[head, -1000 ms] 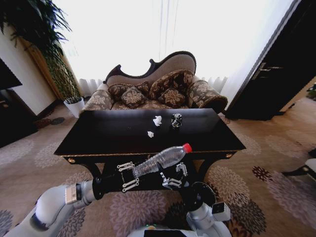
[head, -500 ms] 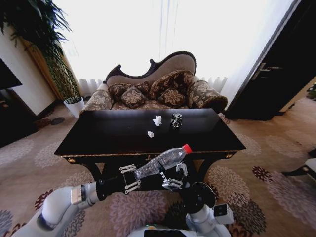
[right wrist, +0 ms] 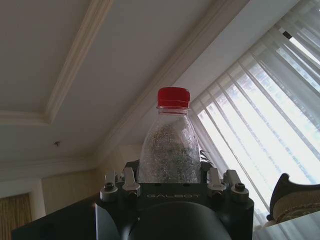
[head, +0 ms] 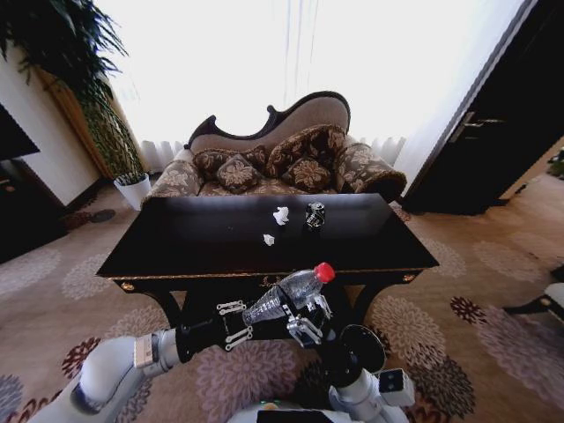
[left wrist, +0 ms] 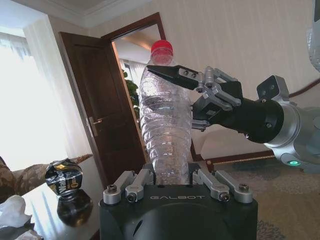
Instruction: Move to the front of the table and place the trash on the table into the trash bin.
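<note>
A clear plastic bottle (head: 284, 298) with a red cap hangs tilted in front of the black table (head: 194, 251). My left gripper (head: 236, 322) is shut on its base. My right gripper (head: 307, 310) is open, with one finger on each side of the bottle's upper body; the left wrist view shows the bottle (left wrist: 165, 120) between those fingers (left wrist: 172, 74). On the table lie two white paper balls (head: 281, 214) (head: 269, 239) and a dark shiny can (head: 315, 214). A dark round shape that looks like the trash bin (head: 363, 345) stands on the carpet by the table's front right leg, partly behind my right arm.
A patterned sofa (head: 273, 163) stands behind the table under bright curtained windows. A tall plant (head: 84, 79) is at the back left. A dark door (head: 493, 123) is at the right. Patterned carpet lies open on both sides of the table.
The left gripper has lowered the bottle slightly and the right gripper has moved up and over to it, so the bottle's upper body now sits between the right gripper's fingers. The cap has dropped a little.
</note>
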Robot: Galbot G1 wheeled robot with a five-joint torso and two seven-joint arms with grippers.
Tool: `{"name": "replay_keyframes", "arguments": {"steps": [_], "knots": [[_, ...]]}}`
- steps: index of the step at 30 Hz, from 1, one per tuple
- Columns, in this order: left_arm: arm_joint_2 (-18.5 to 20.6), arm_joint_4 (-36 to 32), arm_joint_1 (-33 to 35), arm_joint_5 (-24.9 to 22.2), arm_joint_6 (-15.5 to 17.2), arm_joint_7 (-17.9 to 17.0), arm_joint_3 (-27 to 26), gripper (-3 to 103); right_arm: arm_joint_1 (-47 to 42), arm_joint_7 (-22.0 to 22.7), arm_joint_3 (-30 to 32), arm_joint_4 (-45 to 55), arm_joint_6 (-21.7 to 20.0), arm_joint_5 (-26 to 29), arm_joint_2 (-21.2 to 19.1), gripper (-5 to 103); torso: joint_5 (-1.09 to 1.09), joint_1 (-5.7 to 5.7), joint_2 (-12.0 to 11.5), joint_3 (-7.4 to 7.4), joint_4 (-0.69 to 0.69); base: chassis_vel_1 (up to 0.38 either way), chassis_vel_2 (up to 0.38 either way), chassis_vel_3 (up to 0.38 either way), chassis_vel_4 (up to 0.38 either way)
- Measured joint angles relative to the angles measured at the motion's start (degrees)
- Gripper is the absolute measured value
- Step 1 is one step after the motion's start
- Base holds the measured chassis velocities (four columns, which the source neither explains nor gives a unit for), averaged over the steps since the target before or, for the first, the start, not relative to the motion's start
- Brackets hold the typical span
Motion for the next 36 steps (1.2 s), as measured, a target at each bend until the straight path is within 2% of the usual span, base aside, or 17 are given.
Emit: {"name": "replay_keyframes", "arguments": {"steps": [1, 4, 7, 8, 10, 13, 16, 17, 18, 20, 24, 26, 29, 32, 35, 36], "knots": [[0.0, 0.0, 0.0, 0.0, 0.0, 0.0, 0.0, 29, 0.0, 0.0, 0.0, 0.0, 0.0, 0.0, 0.0, 61, 0.0, 0.0, 0.0, 0.0, 0.0, 0.0, 0.0, 0.0, 0.0], [-0.04, -0.44, 0.48, 0.07, 0.23, -0.02, -0.63, 29, 0.12, -0.13, 0.12, -0.36, 0.22, -0.27, -0.03, 50, 0.0, 0.0, 0.0, 0.0, 0.0, 0.0, 0.0, 0.0, 0.0], [-0.56, -0.91, 1.1, 0.27, 0.27, 0.14, -1.53, 29, 0.19, -0.47, 0.38, -0.41, 0.45, -0.55, -0.17, 47, 0.0, 0.0, 0.0, 0.0, 0.0, 0.0, 0.0, 0.0, 0.0], [-1.12, -1.25, 1.64, 0.36, 0.29, 0.17, -2.15, 28, 0.23, -0.65, 0.54, -0.42, 0.59, -0.59, -0.3, 41, 0.0, 0.0, 0.0, 0.0, 0.0, 0.0, 0.0, 0.0, 0.0], [-1.59, -1.5, 2.13, 0.37, 0.29, 0.17, -2.57, 28, 0.29, -0.73, 0.71, -0.43, 0.63, -0.61, -0.41, 41, 0.0, 0.0, 0.0, 0.0, 0.0, 0.0, 0.0, 0.0, 0.0], [-3.67, -2.58, 4.48, 0.38, -0.12, 0.12, -4.31, 44, 0.86, -0.9, 1.46, -0.72, 0.64, -0.55, -0.74, 31, 0.0, 0.0, 0.0, 0.0, 0.0, 0.0, 0.0, 0.0, 0.0], [-4.81, -3.16, 5.96, 0.38, -0.71, 0.13, -5.28, 50, 1.25, -0.87, 2.02, -1.06, 0.62, -0.48, -0.92, 28, 0.0, 0.0, 0.0, 0.0, 0.0, 0.0, 0.0, 0.0, 0.0], [-5.95, -3.76, 7.33, 0.35, -1.48, 0.13, -6.08, 60, 1.78, -0.66, 2.94, -1.78, 0.55, -0.55, -1.24, 24, 0.0, 0.0, 0.0, 0.0, 0.0, 0.0, 0.0, 0.0, 0.0], [-6.56, -4.03, 8.05, 0.4, -1.73, 0.17, -6.31, 66, 2.24, -0.61, 3.44, -2.33, 0.54, -0.53, -1.52, 24, 0.01, 0.0, 0.0, 0.0, 0.0, 0.0, 0.0, 0.0, 0.0], [-7.11, -4.28, 8.62, 0.45, -1.94, 0.2, -6.49, 66, 2.6, -0.54, 3.89, -2.82, 0.54, -0.53, -1.81, 24, 0.01, 0.0, 0.0, 0.0, 0.01, 0.0, 0.0, 0.0, 0.0], [-8.83, -5.25, 9.58, -0.38, -2.24, 0.4, -8.34, 88, 4.12, -0.38, 6.19, -5.05, 0.7, -0.48, -3.12, 24, 0.01, 0.0, 0.0, 0.0, 0.0, 0.0, 0.0, 0.0, 0.0], [-9.52, -5.49, 9.59, -1.37, -2.24, 0.33, -9.34, 88, 4.41, -0.4, 6.87, -5.41, 0.77, -0.47, -3.33, 24, 0.01, 0.0, 0.0, 0.0, 0.0, 0.0, 0.0, 0.0, 0.0], [-12.76, -5.85, 9.03, -4.75, -1.82, -0.88, -11.58, 99, 4.76, -0.85, 8.28, -6.27, 1.34, -0.51, -3.73, 24, 0.0, 0.0, 0.0, 0.0, 0.01, 0.0, 0.0, 0.0, 0.0], [-14.48, -5.9, 8.75, -6.5, -1.5, -1.6, -12.19, 100, 4.61, -1.18, 8.75, -6.53, 1.73, -0.54, -3.89, 24, 0.0, 0.0, 0.0, 0.0, 0.0, 0.0, 0.0, 0.0, 0.0], [-19.09, -6.16, 7.7, -10.11, -0.82, -2.48, -14.12, 100, 4.75, -1.31, 10.0, -7.61, 2.17, -3.26, -4.06, 24, 0.0, 0.0, 0.0, 0.0, 0.0, 0.0, 0.0, 0.0, 0.0], [-19.09, -6.16, 7.7, -10.11, -0.82, -2.48, -14.12, 100, 4.75, -1.31, 10.0, -7.61, 2.17, -3.26, -4.06, 24, 0.0, 0.0, 0.0, 0.0, 0.0, 0.0, 0.0, 0.0, 0.0]]}}
